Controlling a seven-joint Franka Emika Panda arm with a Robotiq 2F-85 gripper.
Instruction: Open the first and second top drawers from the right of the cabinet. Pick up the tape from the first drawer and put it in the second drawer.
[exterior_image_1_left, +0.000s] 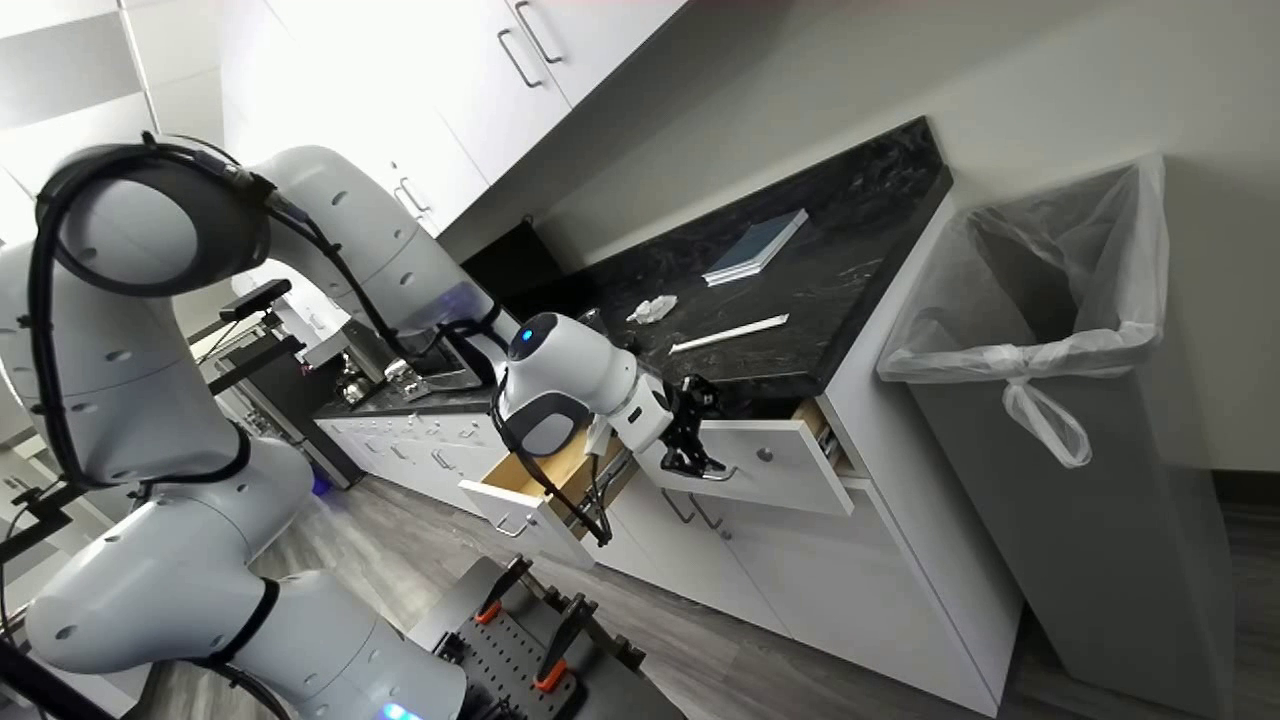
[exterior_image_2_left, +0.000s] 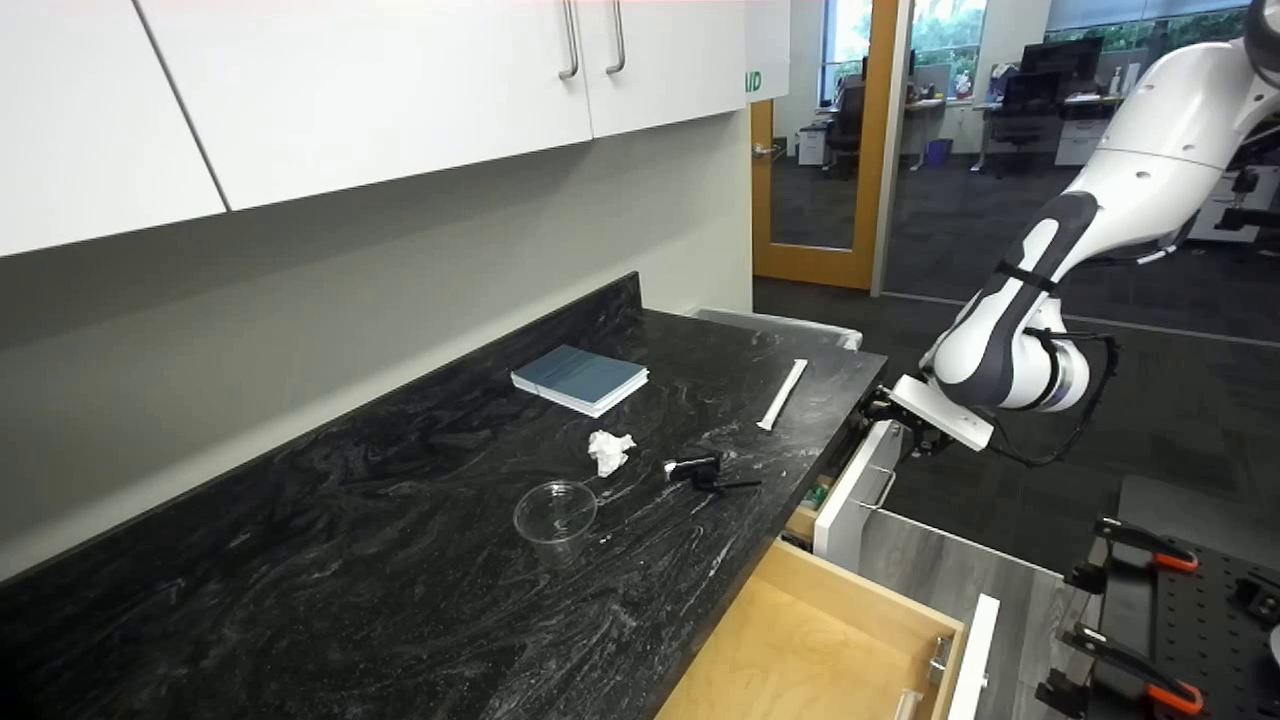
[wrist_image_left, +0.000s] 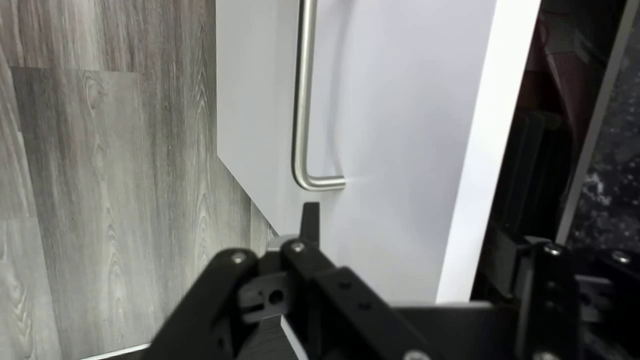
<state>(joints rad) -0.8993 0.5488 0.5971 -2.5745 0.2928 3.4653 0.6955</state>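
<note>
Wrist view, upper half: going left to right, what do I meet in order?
Gray wood-look floor → silver bar handle → white top edge of the first drawer → its shadowed inside → black countertop. The drawer's front face is left out, since it runs behind the handle.

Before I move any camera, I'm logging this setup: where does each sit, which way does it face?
In an exterior view: close by the arm, tilted, facing the cabinet; most of the arm and the gripper show.
In an exterior view: above the countertop, facing along it toward the door; the arm's outer part and gripper show.
Wrist view: behind the fingers, which show below, facing the first drawer and floor.
Both exterior views share gripper, second drawer and book.
</note>
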